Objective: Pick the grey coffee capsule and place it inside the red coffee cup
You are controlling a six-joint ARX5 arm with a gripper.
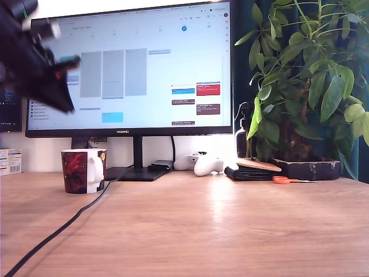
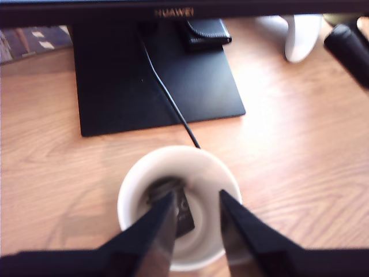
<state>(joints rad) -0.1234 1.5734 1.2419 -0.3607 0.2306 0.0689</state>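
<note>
1. From my wrist camera, I look down at a slant into the red coffee cup (image 2: 176, 205), seeing its white rim and white inside.
2. The grey coffee capsule (image 2: 173, 205) lies tilted at the bottom of that cup, a dark shape partly hidden by one finger.
3. My pincer (image 2: 196, 222) is nearly shut, its two dark fingers close together above the cup's mouth with nothing between them.
4. In the exterior view the pincer (image 1: 64, 101) hangs blurred at the upper left, well above the cup (image 1: 83, 170) and not touching it.
5. The cup stands upright on the wooden table (image 1: 219, 231), near the exterior view's left, its white handle on the right.
6. A black cable (image 1: 63, 228) runs across the table just beside the cup toward the monitor (image 1: 130, 69).
7. A white game controller (image 1: 199, 163) and a potted plant (image 1: 305, 86) sit toward the exterior view's right, well apart from the cup.
</note>
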